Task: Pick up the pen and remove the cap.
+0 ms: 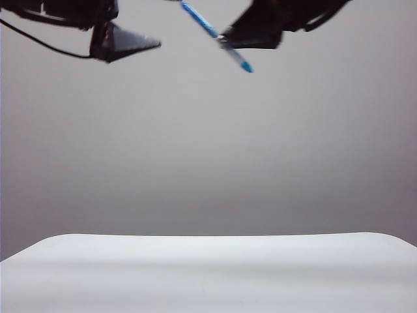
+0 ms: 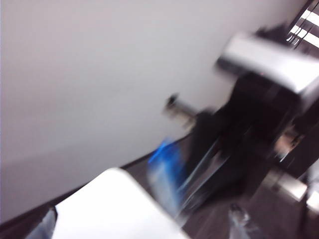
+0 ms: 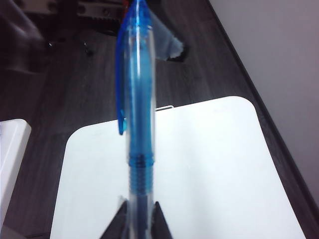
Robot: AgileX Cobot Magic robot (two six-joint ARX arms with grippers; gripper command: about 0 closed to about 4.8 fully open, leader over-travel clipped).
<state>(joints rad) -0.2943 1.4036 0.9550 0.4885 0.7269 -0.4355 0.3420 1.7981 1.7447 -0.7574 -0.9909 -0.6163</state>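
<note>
The right gripper is closed on the pen, high above the white table; the cap is on the far end. The left gripper is apart, its jaws wide open. It should pinch the cap and pull along the pen's axis.

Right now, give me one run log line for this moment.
right gripper: shut on pen, held high above table | cap: on pen | left gripper: holds nothing, beside pen, jaws wide open
</note>
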